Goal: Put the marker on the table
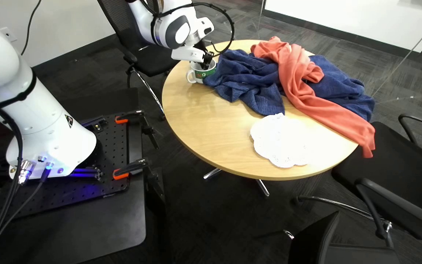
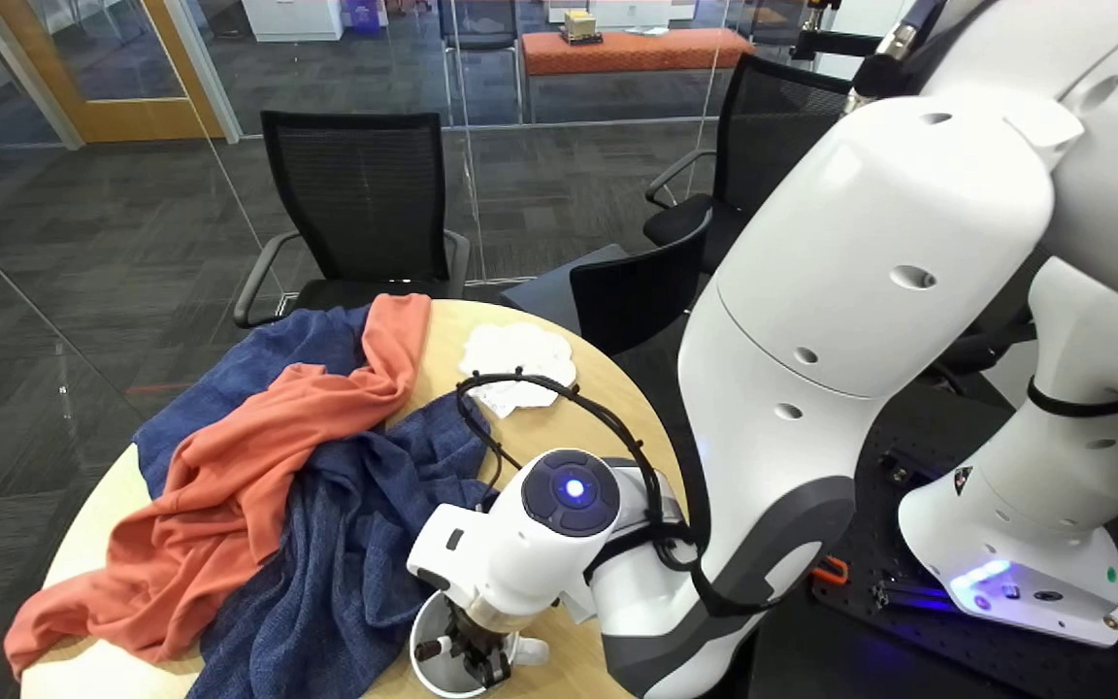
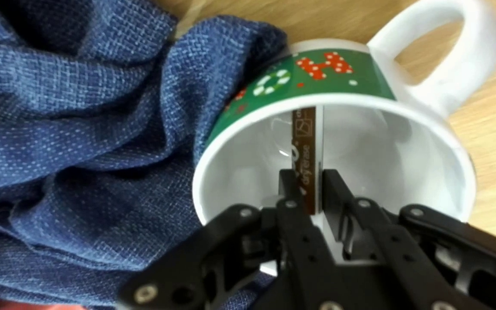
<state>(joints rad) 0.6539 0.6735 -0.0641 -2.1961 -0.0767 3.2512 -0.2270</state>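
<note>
Inside the mug [image 3: 381, 144], our fingers [image 3: 336, 189] clamp the marker [image 3: 307, 155], its length pointing toward the printed side

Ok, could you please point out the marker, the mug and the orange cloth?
Marker [image 3: 306, 146], wrist view: printed brown barrel.
Mug [image 3: 360, 144], wrist view: white inner wall.
Orange cloth [image 1: 302, 97], in an exterior view: middle of its length.
</note>
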